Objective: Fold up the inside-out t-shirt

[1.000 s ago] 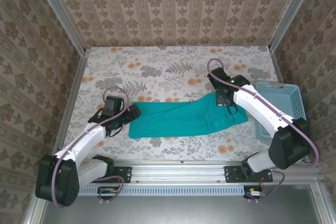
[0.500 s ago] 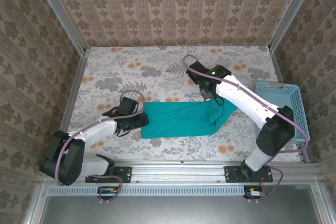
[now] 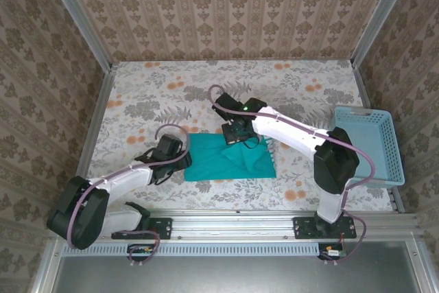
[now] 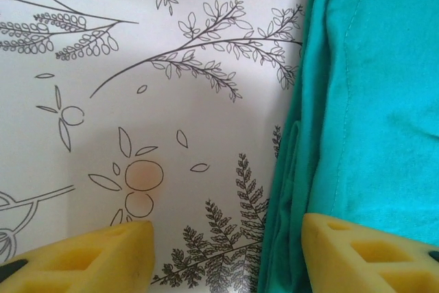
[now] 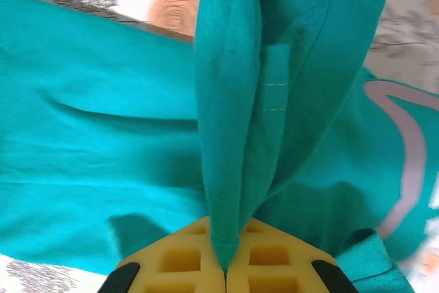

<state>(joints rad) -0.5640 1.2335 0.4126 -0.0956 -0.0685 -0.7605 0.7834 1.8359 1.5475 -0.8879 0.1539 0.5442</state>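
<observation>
T-shirt lies partly folded on the table, close to the near edge and roughly midway between the left and right edges. Right gripper is clamped tight on a bunched fold of teal fabric, held up over the flat layer, probably to bring that end across and halve the strip. Left gripper sits low at the shirt's left edge, jaws partway apart, straddling the hem with nothing pinched yet. It looks ready to grab or pin that edge so the cloth won't slide. Basket is at the right edge, well apart.
</observation>
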